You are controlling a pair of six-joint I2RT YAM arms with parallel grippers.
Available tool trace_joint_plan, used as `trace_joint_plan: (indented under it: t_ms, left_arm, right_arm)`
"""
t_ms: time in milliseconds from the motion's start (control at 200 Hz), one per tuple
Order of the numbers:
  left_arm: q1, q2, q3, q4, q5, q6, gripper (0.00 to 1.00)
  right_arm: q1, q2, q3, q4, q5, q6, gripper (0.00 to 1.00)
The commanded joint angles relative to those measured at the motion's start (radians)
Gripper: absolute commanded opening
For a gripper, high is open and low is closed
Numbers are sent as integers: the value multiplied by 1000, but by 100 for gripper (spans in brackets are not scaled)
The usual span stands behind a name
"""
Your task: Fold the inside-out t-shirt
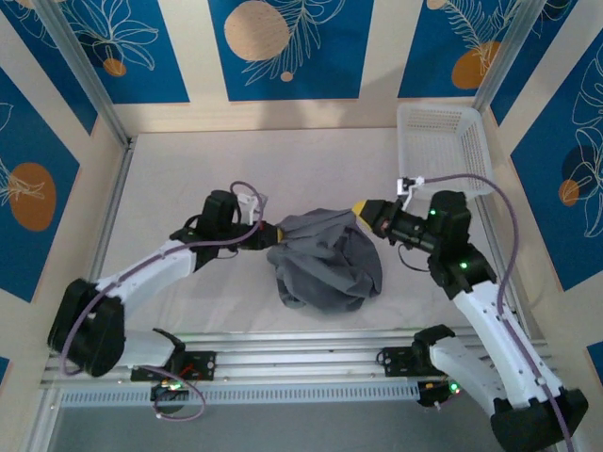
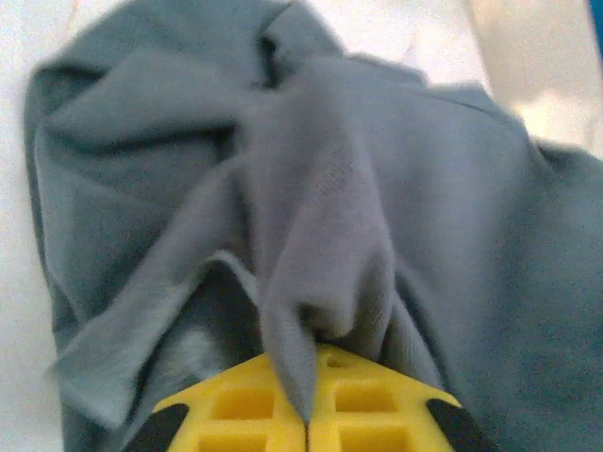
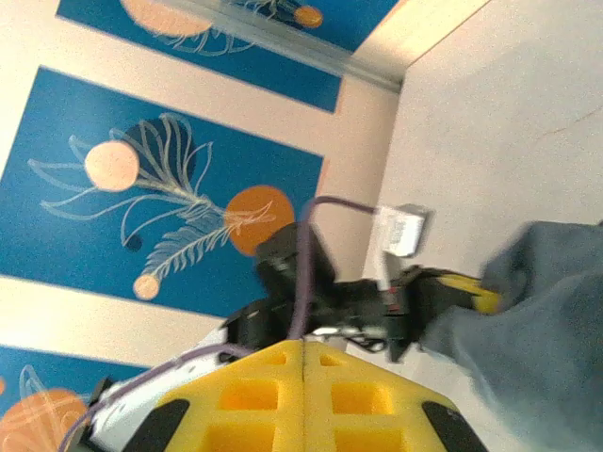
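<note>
Crumpled grey t-shirt (image 1: 325, 264) at centre frame. Left gripper (image 1: 272, 230) pinches a fold at its upper left; right gripper (image 1: 361, 207) is closed tight at its upper right.

Grey t-shirt (image 3: 542, 348) lies beyond closed right end effector (image 3: 304, 350).

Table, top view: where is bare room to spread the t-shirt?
Free: the far half of the table, between the t-shirt and back wall, left of the white mesh basket. Crowded: the middle, where left gripper and right gripper meet it.
</note>
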Motion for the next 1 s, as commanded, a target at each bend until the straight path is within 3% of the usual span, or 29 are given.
trace_joint_plan:
  t_ms: [0, 50, 170, 250, 300, 360, 550, 675, 770, 855, 995]
  left_arm:
    - [-6, -56, -13, 96, 24, -20, 36]
    - [-10, -115, -10, 59, -14, 16, 47]
    - [-35, -250, -7, -19, -94, 116, 45]
    - [-37, -265, 16, -95, -124, 142, 45]
    - [-40, -253, 30, -135, -142, 145, 47]
    - [-46, -233, 39, -172, -175, 147, 52]
    - [-47, -206, 24, -264, -394, 62, 55]
    - [-47, -295, -36, -255, -503, -24, 56]
    - [-47, -395, -96, -272, -604, -86, 56]
    - [-47, -486, -134, -299, -676, -108, 57]
    - [-46, -585, -160, -335, -714, -104, 60]
  right_arm:
    - [9, 39, -11, 23, -87, 23, 0]
    - [12, 41, -3, 11, -73, 14, 0]
    - [29, 54, 14, -41, -41, -52, 0]
    - [84, 72, 41, -191, 84, -262, 0]
    - [165, 97, 67, -325, 273, -390, 6]
    - [285, 148, 90, -411, 406, -490, 15]
    - [579, 384, 138, -439, 565, -511, 41]
    - [729, 537, 249, -506, 715, -631, 46]
    - [779, 671, 365, -607, 825, -553, 45]
    - [833, 772, 433, -703, 1006, -301, 45]
    - [852, 904, 513, -733, 1012, -187, 51]
